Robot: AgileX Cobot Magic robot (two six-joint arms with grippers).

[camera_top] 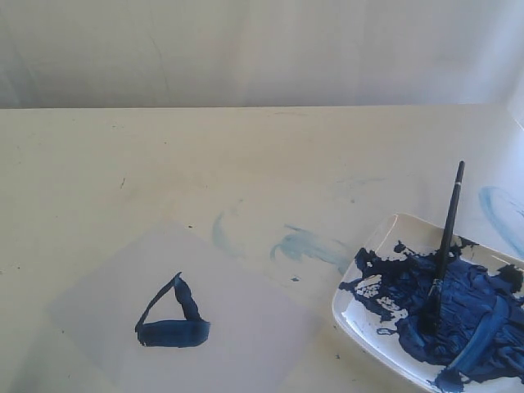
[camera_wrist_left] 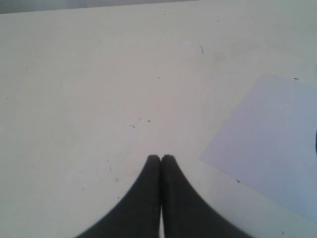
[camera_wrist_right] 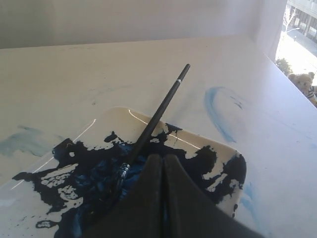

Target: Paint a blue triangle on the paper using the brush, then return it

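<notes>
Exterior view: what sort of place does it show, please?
Probably an indoor painting workbench: a cream table marked with pale-blue smears, a plate of blue paint holding the brush, and the paper bearing the blue triangle.

Triangle (camera_top: pixel 172 321) on paper (camera_top: pixel 246 311); plate (camera_top: pixel 350 318) right of paper; brush (camera_top: pixel 448 229) in plate, handle past far rim.

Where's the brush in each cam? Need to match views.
Exterior: the brush is at lower right, tip in the paint on the plate, handle reaching past its far rim.
Left wrist: not in it; only the paper shows.
Right wrist: the brush slants across the plate, just ahead of the shut right gripper.
Shared landmark: the blue-smeared plate, in the exterior and right wrist views.
</notes>
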